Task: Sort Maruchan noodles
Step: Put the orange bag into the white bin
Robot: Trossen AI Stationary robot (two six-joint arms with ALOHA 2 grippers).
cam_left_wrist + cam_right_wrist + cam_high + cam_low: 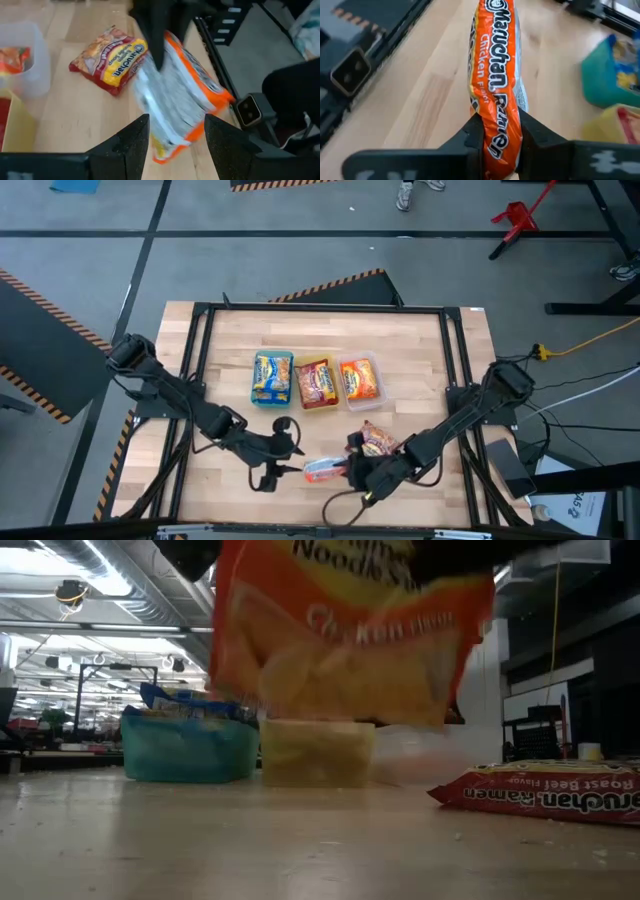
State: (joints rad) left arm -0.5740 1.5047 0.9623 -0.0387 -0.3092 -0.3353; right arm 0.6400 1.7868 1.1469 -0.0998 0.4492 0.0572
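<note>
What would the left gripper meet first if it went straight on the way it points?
Probably the orange noodle packet held by the right gripper, straight ahead of the open left gripper; depth is unclear.

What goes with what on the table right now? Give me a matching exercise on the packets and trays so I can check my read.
Things:
1. orange packet
2. loose red packet
3. green tray
4. clear tray

States:
A. lying on the bare table
B. holds orange packets
C. held off the table by the right gripper, jaws shut on it
D. holds blue-yellow packets

Pairs: 1-C, 2-A, 3-D, 4-B
</note>
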